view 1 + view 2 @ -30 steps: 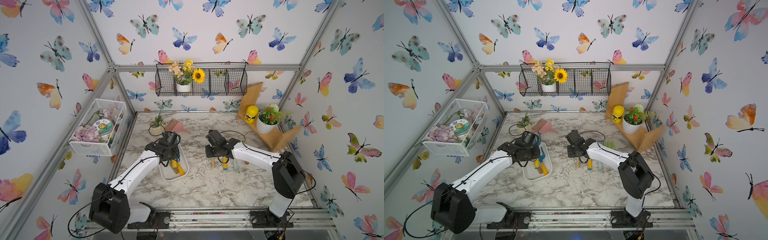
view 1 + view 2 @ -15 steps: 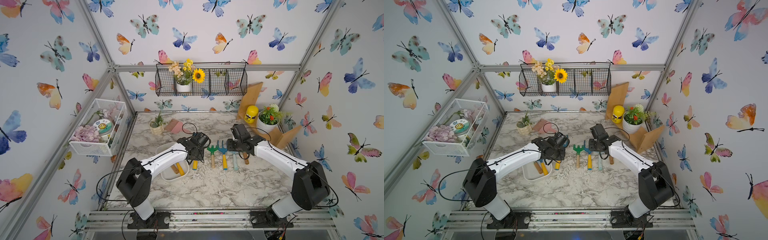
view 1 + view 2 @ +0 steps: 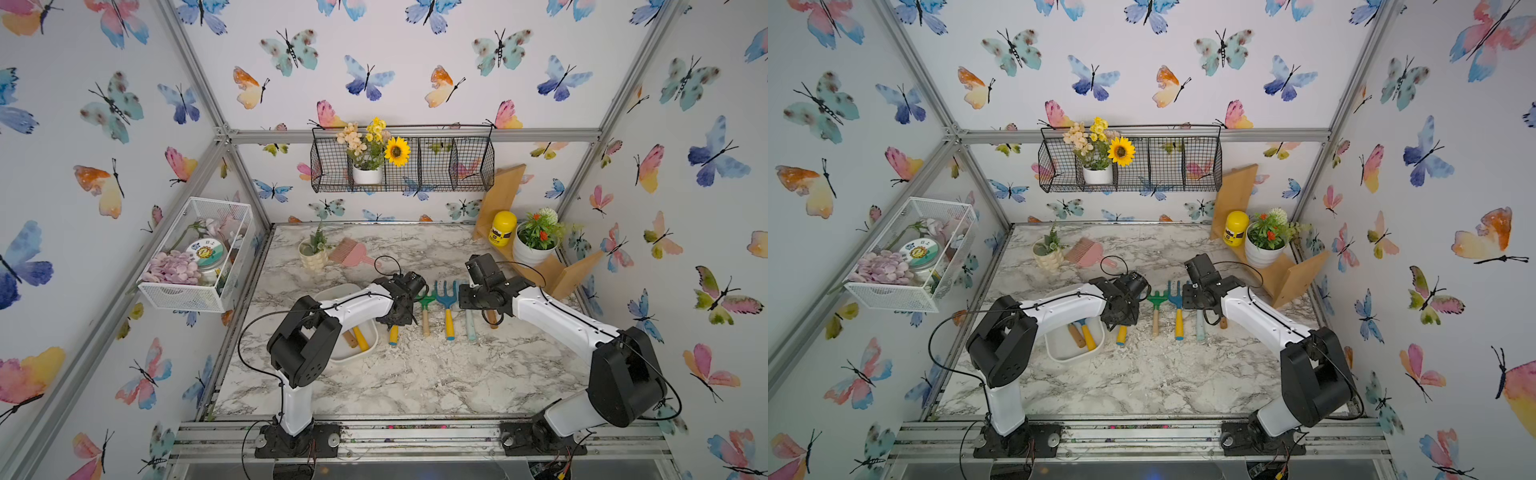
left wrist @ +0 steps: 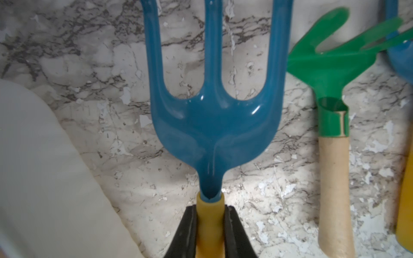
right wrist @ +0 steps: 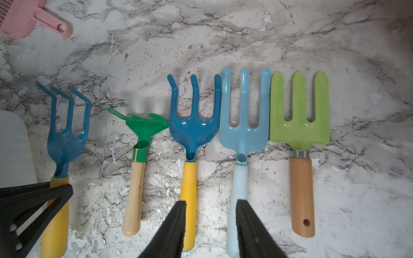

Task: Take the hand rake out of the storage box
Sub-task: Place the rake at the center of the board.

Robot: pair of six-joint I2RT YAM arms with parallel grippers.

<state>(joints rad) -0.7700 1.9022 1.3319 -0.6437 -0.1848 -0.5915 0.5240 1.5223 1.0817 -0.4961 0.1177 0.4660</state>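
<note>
Marble-pattern bench [image 3: 415, 374], enclosed by butterfly-papered walls. The left end effector [image 4: 210, 212] is clenched on the yellow handle of the blue hand rake [image 4: 212, 125]. The rake is outside the storage box [image 3: 1067, 352], just beside it, at one end of a row of tools [image 5: 243, 125]. The right end effector [image 5: 211, 203] is released, grasping nothing.

Three hand rakes [image 5: 193, 131], two hand forks [image 5: 299, 116], one storage box [image 3: 1068, 351], two handles [image 3: 1088, 337] inside.

Pink comb [image 3: 350, 252] beside small potted plant [image 3: 312, 257]; yellow jar [image 3: 502, 228] on wooden shelf [image 3: 555, 269].
</note>
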